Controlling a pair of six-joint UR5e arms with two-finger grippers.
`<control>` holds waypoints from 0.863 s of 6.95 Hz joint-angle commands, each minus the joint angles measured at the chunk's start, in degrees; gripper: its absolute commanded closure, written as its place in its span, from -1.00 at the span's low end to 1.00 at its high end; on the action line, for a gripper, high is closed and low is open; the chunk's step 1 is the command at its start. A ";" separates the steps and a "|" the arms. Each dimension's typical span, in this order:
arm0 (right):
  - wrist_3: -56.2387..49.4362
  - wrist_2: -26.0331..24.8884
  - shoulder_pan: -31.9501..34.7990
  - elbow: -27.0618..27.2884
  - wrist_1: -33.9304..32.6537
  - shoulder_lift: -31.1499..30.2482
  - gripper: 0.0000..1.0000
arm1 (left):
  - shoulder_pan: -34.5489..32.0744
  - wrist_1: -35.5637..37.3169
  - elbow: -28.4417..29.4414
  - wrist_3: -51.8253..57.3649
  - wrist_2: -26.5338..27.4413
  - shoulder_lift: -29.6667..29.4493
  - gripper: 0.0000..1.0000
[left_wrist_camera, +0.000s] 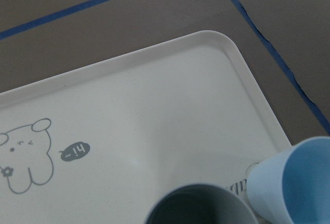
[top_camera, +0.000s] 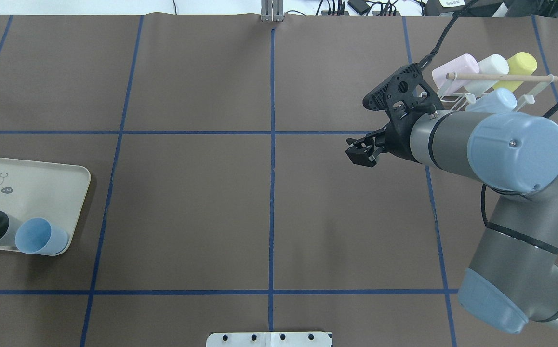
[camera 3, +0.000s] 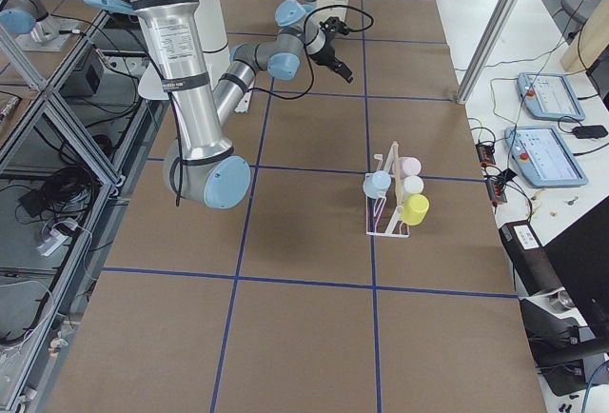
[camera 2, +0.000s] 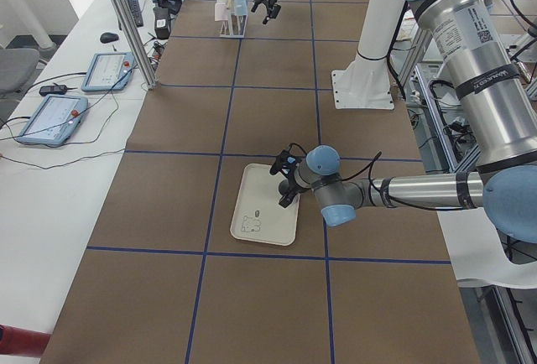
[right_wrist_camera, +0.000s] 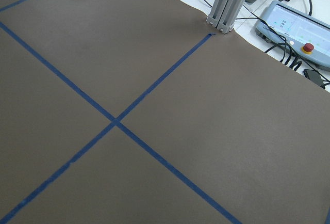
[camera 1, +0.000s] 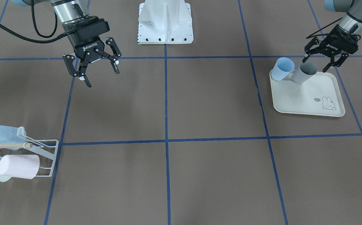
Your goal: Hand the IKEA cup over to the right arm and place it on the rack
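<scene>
You had four cups on the rack (camera 1: 55,155), while your left gripper (camera 1: 321,64) hung wide open over the ungrasped grey cup (camera 1: 304,74) and the right gripper (camera 1: 100,76) was open, empty.

The tray (camera 1: 312,103) lies on the surface (camera 1: 168,109) at the robot's left end, well apart from the base plate (camera 1: 165,22) at the near centre edge. Two cups stand on the tray along its robot-side edge, just beside each other: the outer cup (camera 1: 304,72) toward the surface end, the inner cup (camera 1: 282,69) toward the centre. The left tool (camera 1: 317,63) hangs over the outer cup. The rack (camera 1: 48,153) sits at the robot's right end, far side, carrying four racked cups (camera 1: 18,165). The right tool (camera 1: 103,78) hangs above the surface between base plate and rack
</scene>
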 commanded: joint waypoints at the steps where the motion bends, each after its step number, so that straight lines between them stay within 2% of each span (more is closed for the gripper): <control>1: 0.00 -0.12 -0.09 -0.18 0.00 -0.11 -0.99 | 0.09 -0.14 2.37 -0.26 0.11 -1.21 -0.98; 3: 0.00 -0.12 -0.18 -0.27 0.00 -0.11 -0.99 | 0.00 -0.14 2.74 0.00 0.11 -1.57 -0.96; 4: 0.00 -0.12 -0.35 -0.27 0.00 -0.11 -0.99 | 0.00 -0.14 4.04 0.09 0.11 -2.26 -0.89; 5: 0.00 -0.12 -0.44 -0.36 0.00 -0.11 -0.99 | 0.00 -0.23 4.58 0.01 0.72 -2.70 -0.53; 6: 0.00 -0.12 -0.53 -0.36 0.00 -0.11 -0.99 | 0.00 -0.23 4.50 0.01 0.90 -3.06 0.11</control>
